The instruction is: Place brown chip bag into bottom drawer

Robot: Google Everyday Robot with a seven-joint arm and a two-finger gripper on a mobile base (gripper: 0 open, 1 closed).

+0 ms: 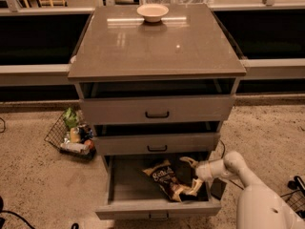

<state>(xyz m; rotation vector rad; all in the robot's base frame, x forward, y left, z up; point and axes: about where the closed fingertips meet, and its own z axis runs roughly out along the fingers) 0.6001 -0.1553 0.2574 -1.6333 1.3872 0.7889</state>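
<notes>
The brown chip bag (165,179) lies inside the bottom drawer (127,182), which is pulled wide open; the bag rests right of the middle of the drawer floor. My gripper (190,176) reaches into the drawer from the right, just right of the bag. Its fingers are spread apart, one fingertip up at the back and the other low by the bag's right end. My white arm (238,168) comes in from the lower right.
A small pale bowl (152,12) sits at the back of the cabinet top (157,46). The two upper drawers (157,111) stand slightly open. A wire basket (70,136) with groceries lies on the floor to the left. A dark object (296,187) sits at the far right.
</notes>
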